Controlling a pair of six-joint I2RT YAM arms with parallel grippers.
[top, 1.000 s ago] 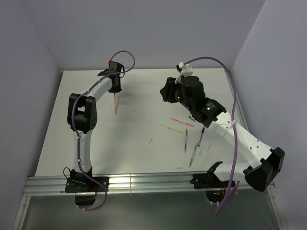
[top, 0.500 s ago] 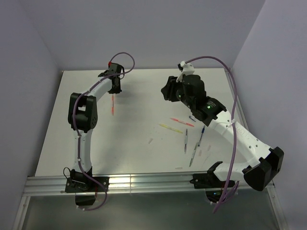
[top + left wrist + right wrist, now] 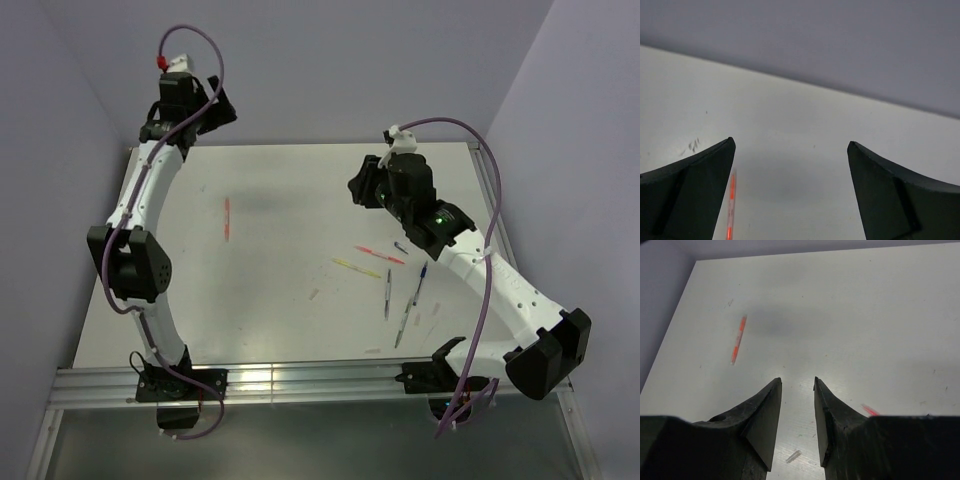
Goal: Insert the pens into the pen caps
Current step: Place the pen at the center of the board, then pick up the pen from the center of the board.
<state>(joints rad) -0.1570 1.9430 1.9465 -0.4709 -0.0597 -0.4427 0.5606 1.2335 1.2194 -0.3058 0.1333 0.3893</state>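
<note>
An orange-red pen (image 3: 227, 217) lies alone on the white table (image 3: 290, 180), left of the middle; it also shows beside my left finger (image 3: 731, 210) and far off in the right wrist view (image 3: 738, 339). My left gripper (image 3: 212, 108) hangs high over the back left corner, its jaws (image 3: 790, 145) wide open and empty. Red-pink (image 3: 380, 254), yellow (image 3: 356, 267), grey (image 3: 388, 293), blue (image 3: 418, 285) and green-clear (image 3: 403, 325) pens lie at the right. My right gripper (image 3: 355, 187) hovers behind them, open (image 3: 797, 380) with nothing between its fingers. A pale pen cap (image 3: 793, 456) lies below it.
More small pale caps lie near the middle (image 3: 313, 295) and by the front edge (image 3: 372, 350), and a dark one (image 3: 400, 247) sits beside the red-pink pen. Purple walls close the table at the back and both sides. A metal rail (image 3: 300, 380) runs along the front.
My left gripper opened and let go of the orange-red pen, which now lies flat on the table. The left arm rose and swung to the back left. The right jaws narrowed a little.
</note>
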